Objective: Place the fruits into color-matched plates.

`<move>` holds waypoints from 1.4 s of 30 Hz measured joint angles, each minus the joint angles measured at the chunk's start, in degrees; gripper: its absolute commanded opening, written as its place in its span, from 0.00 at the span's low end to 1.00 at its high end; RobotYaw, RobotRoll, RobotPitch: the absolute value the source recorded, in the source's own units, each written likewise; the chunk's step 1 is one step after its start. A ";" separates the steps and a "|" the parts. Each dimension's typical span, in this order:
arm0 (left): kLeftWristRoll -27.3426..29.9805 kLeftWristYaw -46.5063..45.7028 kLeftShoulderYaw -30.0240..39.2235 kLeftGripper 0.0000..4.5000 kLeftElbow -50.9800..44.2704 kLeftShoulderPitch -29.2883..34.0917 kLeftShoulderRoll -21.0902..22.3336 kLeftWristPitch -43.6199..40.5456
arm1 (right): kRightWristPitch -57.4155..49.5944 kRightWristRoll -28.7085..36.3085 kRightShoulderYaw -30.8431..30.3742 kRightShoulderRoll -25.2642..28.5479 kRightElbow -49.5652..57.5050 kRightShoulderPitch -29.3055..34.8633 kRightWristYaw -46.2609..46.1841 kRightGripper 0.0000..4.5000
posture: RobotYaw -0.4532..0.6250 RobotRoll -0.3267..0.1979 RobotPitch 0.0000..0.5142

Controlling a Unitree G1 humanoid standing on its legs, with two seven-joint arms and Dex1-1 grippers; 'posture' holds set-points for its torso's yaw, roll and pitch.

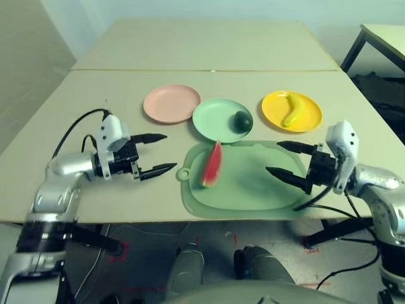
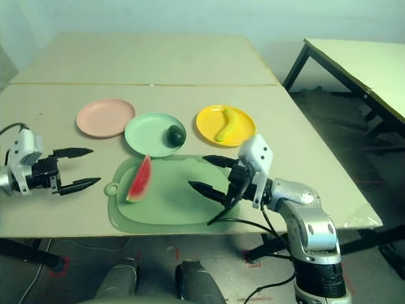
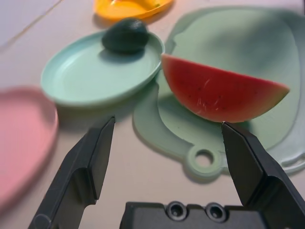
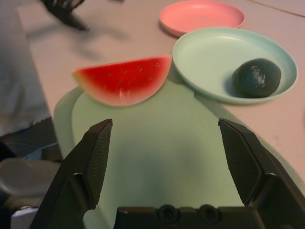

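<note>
The red watermelon wedge (image 1: 212,164) lies on the left part of the pale-green cutting mat (image 1: 253,187). Behind it, the dark avocado (image 1: 242,120) sits in the mint green plate (image 1: 218,120). The yellow banana (image 1: 293,109) rests in the yellow plate (image 1: 310,120). The pink plate (image 1: 171,103) stands empty at the left. My left gripper (image 1: 159,153) is open just left of the mat, pointing at the wedge. My right gripper (image 1: 283,158) is open over the mat's right side, holding nothing.
The table's front edge (image 1: 158,220) runs just below the mat. A seam (image 1: 209,69) joins a second table behind. Another table (image 2: 354,63) stands off to the right. Black cables (image 1: 76,123) loop from both wrists.
</note>
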State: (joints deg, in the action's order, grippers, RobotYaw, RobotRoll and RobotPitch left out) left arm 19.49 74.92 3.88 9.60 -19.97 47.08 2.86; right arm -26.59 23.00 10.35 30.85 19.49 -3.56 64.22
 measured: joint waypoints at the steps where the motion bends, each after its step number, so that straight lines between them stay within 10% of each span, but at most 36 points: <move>1: -0.83 1.65 -1.04 1.00 1.09 -1.84 0.17 2.10 | 1.16 0.29 0.01 0.06 -0.88 0.13 0.13 0.99 | 0.45 0.62 0.16; 16: -9.42 16.86 -22.47 1.00 21.51 -32.80 -4.41 36.61 | 25.26 1.59 -1.77 -0.74 -21.52 1.39 7.66 0.99 | 0.40 0.62 0.13; 42: -7.79 16.91 -45.12 1.00 28.53 -43.83 -7.53 50.75 | 40.17 -1.58 -6.80 0.87 -33.34 -2.85 9.73 0.99 | 0.35 0.62 0.13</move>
State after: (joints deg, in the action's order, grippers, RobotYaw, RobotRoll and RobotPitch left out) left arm 11.71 91.84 -41.24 38.12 -63.79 39.55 53.61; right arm 13.57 21.42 3.55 31.72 -13.85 -6.42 73.95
